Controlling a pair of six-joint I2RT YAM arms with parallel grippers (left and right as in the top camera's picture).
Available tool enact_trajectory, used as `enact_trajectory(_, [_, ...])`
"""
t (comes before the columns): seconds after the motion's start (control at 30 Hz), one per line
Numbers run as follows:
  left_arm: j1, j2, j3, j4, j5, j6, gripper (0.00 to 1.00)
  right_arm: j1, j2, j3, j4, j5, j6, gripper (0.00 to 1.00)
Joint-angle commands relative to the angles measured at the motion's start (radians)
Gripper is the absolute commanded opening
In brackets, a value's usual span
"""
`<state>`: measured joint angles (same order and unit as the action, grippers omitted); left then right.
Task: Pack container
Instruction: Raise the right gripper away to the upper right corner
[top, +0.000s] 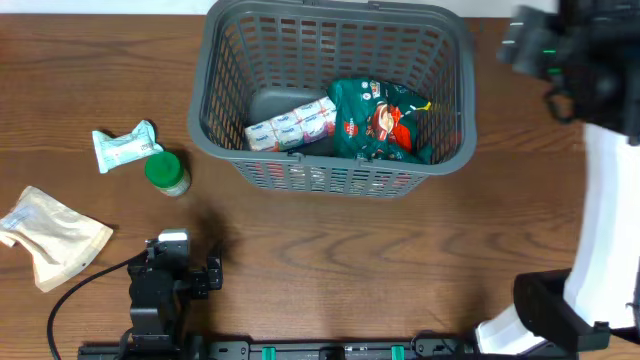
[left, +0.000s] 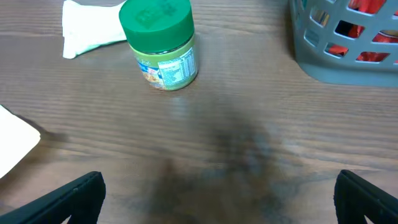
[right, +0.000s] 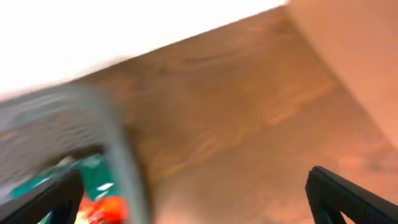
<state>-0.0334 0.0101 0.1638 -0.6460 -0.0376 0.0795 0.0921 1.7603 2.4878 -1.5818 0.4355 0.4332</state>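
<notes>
The dark-grey slotted container (top: 222, 100) stands at the table's back middle. Inside lie a white wrapped pack (top: 292, 124) and a green and red bag (top: 378, 122). A green-lidded jar (top: 167, 172) stands left of it, upright; it also shows in the left wrist view (left: 161, 46). My left gripper (left: 217, 199) is open and empty, low over bare wood in front of the jar. My right gripper (right: 193, 193) is open and empty, high at the container's right side; the view is blurred, with the container wall (right: 121, 155) and the bag (right: 93, 186) at its left.
A pale green and white packet (top: 125, 146) lies behind the jar, also in the left wrist view (left: 87, 28). A beige pouch (top: 52, 235) lies at the front left. The right arm's white forearm reaches along the right edge.
</notes>
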Motion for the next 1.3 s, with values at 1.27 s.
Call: enact_trajectory(1.27, [0.006,-0.006,0.038,0.156,-0.038,-0.021,0.99,-0.097,-0.003,0.014,-0.027,0.027,0.023,0.99])
